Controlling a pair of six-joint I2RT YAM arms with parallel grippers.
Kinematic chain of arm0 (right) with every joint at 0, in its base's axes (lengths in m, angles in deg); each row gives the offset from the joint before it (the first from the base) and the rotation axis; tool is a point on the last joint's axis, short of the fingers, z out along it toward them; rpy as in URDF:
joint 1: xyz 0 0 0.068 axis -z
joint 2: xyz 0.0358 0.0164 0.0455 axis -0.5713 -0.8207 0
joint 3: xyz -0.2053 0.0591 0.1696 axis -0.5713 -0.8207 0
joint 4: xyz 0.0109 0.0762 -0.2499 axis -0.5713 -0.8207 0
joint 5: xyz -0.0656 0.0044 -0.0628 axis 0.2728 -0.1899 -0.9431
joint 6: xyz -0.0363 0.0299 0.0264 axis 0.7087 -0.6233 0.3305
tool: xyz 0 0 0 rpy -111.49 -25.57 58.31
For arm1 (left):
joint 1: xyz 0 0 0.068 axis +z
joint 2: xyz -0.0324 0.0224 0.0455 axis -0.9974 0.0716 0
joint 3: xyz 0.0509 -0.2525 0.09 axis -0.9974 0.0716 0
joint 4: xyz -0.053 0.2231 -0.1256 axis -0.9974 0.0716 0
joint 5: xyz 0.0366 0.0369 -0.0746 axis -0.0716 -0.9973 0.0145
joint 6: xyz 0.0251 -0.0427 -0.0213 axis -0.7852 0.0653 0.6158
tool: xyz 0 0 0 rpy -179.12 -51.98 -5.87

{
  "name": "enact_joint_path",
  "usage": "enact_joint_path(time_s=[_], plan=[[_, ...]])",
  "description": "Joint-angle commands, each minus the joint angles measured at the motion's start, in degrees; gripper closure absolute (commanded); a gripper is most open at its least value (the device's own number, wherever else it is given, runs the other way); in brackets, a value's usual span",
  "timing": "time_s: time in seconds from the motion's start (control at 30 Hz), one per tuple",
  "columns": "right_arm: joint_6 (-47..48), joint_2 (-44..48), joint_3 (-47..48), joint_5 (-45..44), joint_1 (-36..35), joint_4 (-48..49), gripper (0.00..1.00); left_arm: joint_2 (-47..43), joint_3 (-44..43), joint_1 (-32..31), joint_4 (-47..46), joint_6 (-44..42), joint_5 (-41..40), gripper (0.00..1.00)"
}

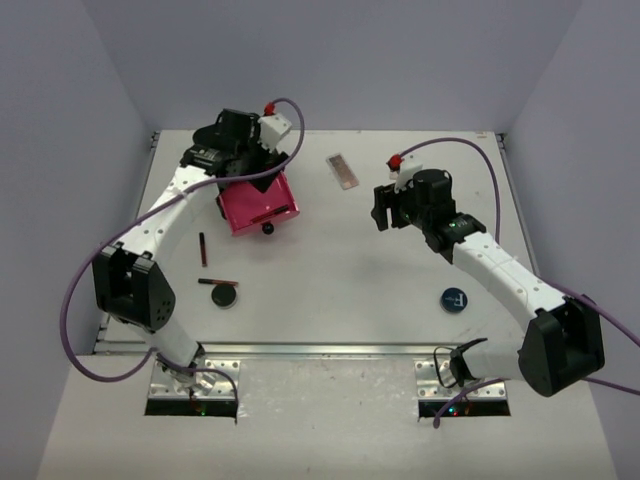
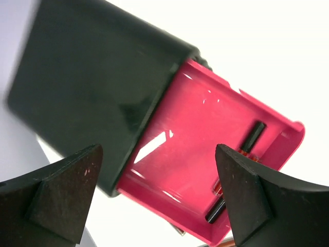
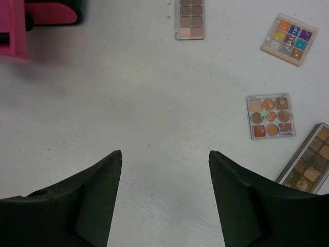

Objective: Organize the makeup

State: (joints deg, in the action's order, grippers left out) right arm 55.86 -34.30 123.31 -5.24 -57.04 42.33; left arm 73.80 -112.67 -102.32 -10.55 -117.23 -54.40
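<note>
My left gripper (image 2: 158,154) hangs open above the pulled-out pink drawer (image 2: 195,139) of the black chest (image 2: 97,87), with nothing between its fingers. A thin stick (image 2: 255,135) with black ends and a red middle lies in the drawer by its right wall, partly behind my right finger. In the top view, a red stick (image 1: 203,248), a dark stick (image 1: 218,282), a round dark compact (image 1: 224,295), a blue round compact (image 1: 455,299) and a tan palette (image 1: 342,170) lie on the table. My right gripper (image 3: 164,152) is open over bare table. Beyond it lie a tan palette (image 3: 191,19), a multicolour palette (image 3: 287,38), an orange palette (image 3: 271,116) and a long brown palette (image 3: 308,167).
The chest (image 1: 215,150) stands at the back left of the white table (image 1: 340,260), its drawer (image 1: 258,205) open toward the middle. Grey walls close in the table on the left, back and right. My left gripper (image 1: 258,172) and right gripper (image 1: 383,208) are far apart.
</note>
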Motion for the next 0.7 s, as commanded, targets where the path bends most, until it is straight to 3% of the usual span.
enact_joint_path(time_s=[0.0, 0.1, 0.17, 0.4, 0.5, 0.67], plan=[[-0.85, 1.81, 0.33, 0.78, 0.31, 0.74, 0.30, -9.36, -3.43, 5.73, -7.56, 12.03, -1.76, 0.10], [-1.51, 1.77, 0.09, 1.46, 0.33, 0.76, 0.30, -12.10, -1.11, 17.86, -8.10, 22.95, 3.90, 0.11], [-1.94, 1.67, -0.05, 2.01, 0.31, 0.81, 0.31, -13.65, 3.45, 23.82, -8.08, 25.08, 2.94, 0.15], [-2.90, 1.88, 0.21, 2.87, 0.31, -0.08, 0.31, -13.33, 20.33, 24.34, -6.79, 24.65, -0.64, 0.15], [-2.99, 2.21, -0.30, 2.44, 0.31, -0.06, 0.31, -11.56, 24.11, 24.71, -8.73, 24.43, -3.27, 0.16], [-2.79, 2.31, -0.51, 1.85, 0.32, -0.65, 0.31, -6.73, 27.81, 25.74, -9.42, 25.16, -0.57, 0.20]])
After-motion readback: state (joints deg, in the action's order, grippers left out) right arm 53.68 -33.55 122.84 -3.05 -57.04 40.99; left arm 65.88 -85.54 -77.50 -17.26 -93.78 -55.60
